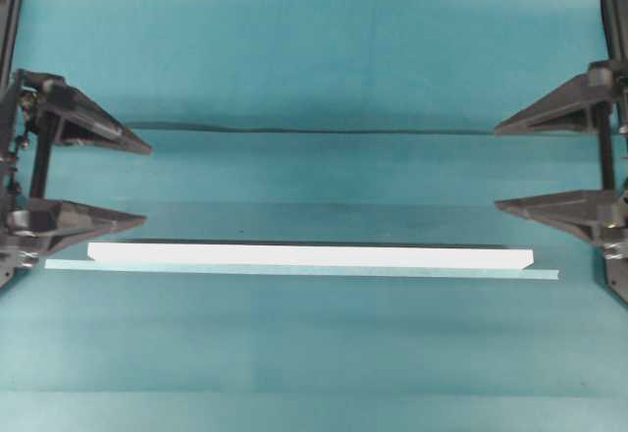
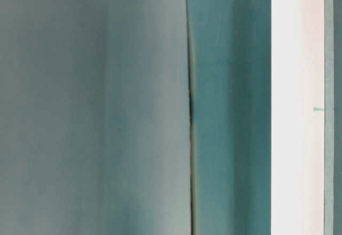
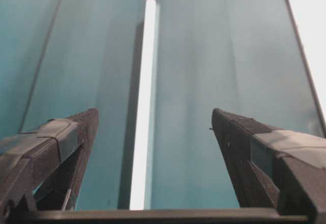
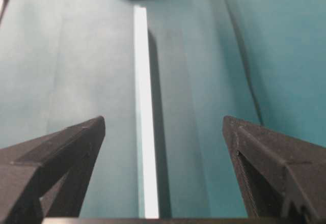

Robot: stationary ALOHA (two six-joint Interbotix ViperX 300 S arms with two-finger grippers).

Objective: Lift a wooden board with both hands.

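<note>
Currently lying flat on teal tabletop (image 1: 314, 353): item 1, wooden board (image 1: 310, 254), long narrow white plank w/ angled ends, running across most of the width, nearer the front half. Pale teal strip (image 1: 300, 269) is lying just beside its front edge, prob. touching; not the target.

Handling, est.: looking stiff, light, smooth-faced; likely slippery on the pads, and likely tipping or swinging if only 1 end is rising. Best hold: 1 tool per end, pinching across the narrow width, both lifting level together.

Item 2, left tool (image 1: 145, 183): jaws standing wide apart, holding nothing, sitting off the board's left end. Item 3, right tool (image 1: 497, 167): likewise spread wide, empty, off the right end. Both wrist views are showing the board running away between the fingers.
</note>
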